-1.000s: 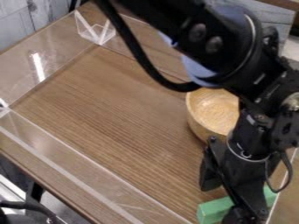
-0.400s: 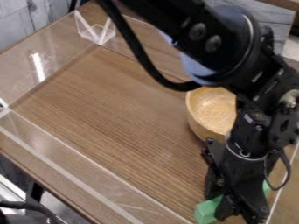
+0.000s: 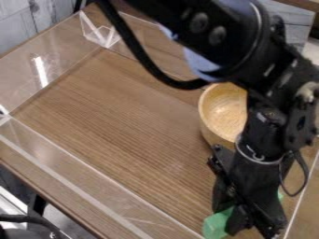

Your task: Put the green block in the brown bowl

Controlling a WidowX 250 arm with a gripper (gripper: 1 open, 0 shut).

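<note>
My hand is clamped on the green block low over the counter; next, I judge, comes lifting it across into the brown bowl.

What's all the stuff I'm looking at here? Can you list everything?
green block: one, bright green, bottom edge of the picture, under the gripper's tips
brown bowl: one, light wood, right side of the table, partly behind the arm
table: one, brown wood grain, fills the middle
clear walls: transparent plastic panels along the table's far and left edges
robot arm: one, black, reaching in from the top right
gripper: one, black, pointing down, shut on the green block
</note>
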